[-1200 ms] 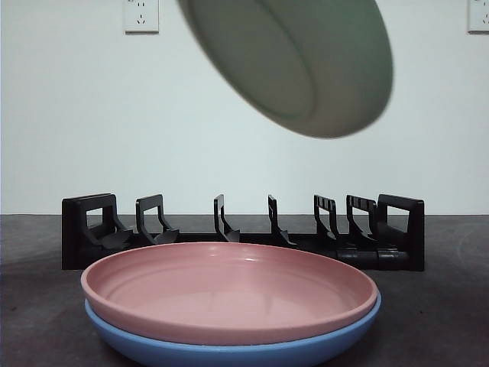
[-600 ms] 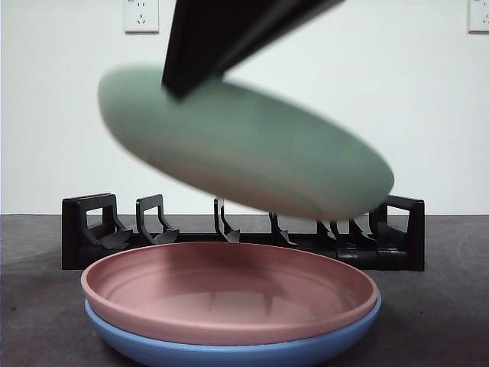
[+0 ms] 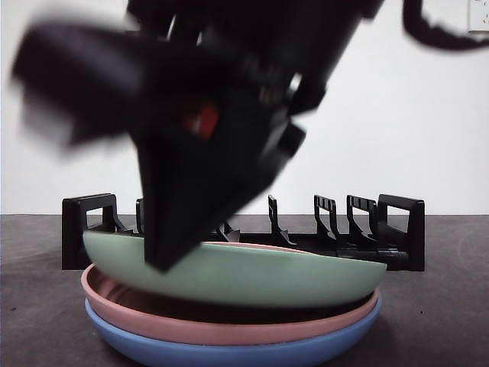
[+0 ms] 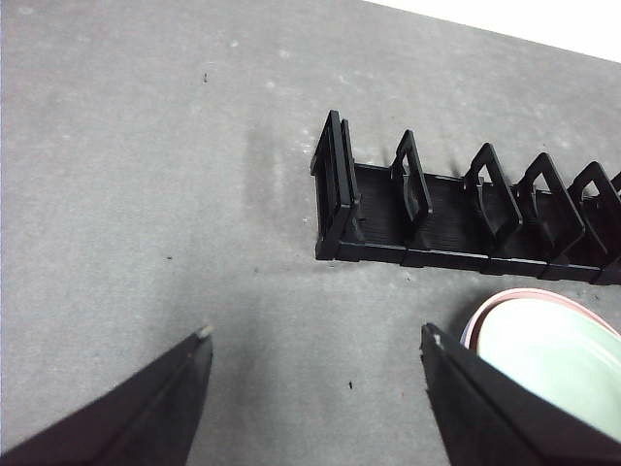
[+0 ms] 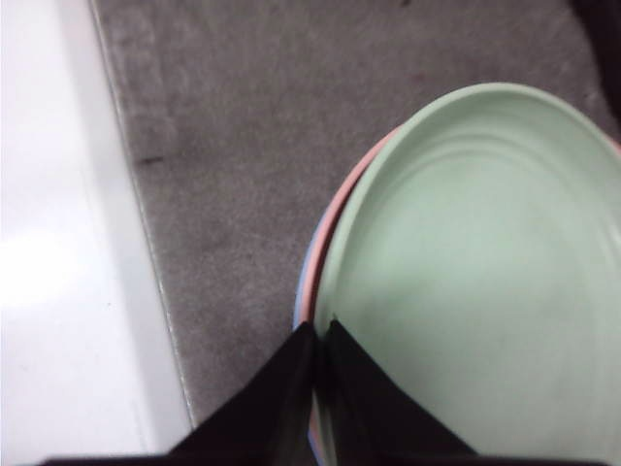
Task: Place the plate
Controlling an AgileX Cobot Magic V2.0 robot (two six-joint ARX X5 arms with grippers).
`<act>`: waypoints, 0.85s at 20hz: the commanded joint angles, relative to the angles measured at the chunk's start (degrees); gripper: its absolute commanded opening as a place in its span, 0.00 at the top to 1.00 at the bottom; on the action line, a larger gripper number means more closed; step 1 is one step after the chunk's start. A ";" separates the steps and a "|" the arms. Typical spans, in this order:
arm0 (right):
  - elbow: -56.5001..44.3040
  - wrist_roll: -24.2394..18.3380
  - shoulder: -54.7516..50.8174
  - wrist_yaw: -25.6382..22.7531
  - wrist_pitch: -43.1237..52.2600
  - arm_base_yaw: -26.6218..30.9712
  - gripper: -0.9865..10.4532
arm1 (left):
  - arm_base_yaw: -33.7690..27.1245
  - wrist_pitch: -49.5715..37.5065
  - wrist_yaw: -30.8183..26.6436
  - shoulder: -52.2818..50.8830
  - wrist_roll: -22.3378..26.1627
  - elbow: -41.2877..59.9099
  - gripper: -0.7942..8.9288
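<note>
So the green plate (image 3: 252, 271) sits on top of the pink plate (image 3: 229, 325), which sits on the blue plate (image 3: 229, 353), all stacked near the front of the table (image 3: 443, 321). The green one looks a bit tilted: its rim is higher on the side w/ the claw and lower on the other side, so it's prob not fully down yet.

The right gripper (image 5: 318, 335) is pinched tight on the green plate's rim, one jaw inside the plate and one under the edge. From the front it's a big dark blur coming down from above. The plate spreads away from this claw, flat and wide, over the stack. So the next move is, I think, just letting go and lifting straight up off that rim.

The left gripper (image 4: 315, 340) is spread wide w/ nothing in it, above bare table beside the end of the black rack (image 4: 466, 218). It's near the stack too, but not touching. The rack stands behind the plates, its slots holding nothing.
</note>
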State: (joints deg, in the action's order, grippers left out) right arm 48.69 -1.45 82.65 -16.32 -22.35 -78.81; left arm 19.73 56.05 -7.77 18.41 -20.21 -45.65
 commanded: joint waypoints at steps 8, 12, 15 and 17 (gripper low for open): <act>1.20 2.73 2.78 -0.04 3.08 -0.87 0.69 | 0.11 -0.35 -0.42 0.20 0.00 -0.52 0.56; 2.69 2.95 -5.27 6.21 4.52 -0.02 0.68 | 0.11 -0.46 -0.44 0.20 0.00 -0.52 0.56; 2.64 2.91 -13.25 4.85 7.43 4.81 0.68 | 0.11 -1.29 -0.44 0.20 0.00 -0.52 0.56; 2.54 2.93 -16.26 4.15 6.80 12.96 0.68 | 0.11 -2.62 -0.44 0.20 0.02 -0.52 0.56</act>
State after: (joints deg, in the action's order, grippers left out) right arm 50.59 0.49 65.32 -11.75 -15.22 -66.19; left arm 19.73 53.91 -7.79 18.41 -20.21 -45.65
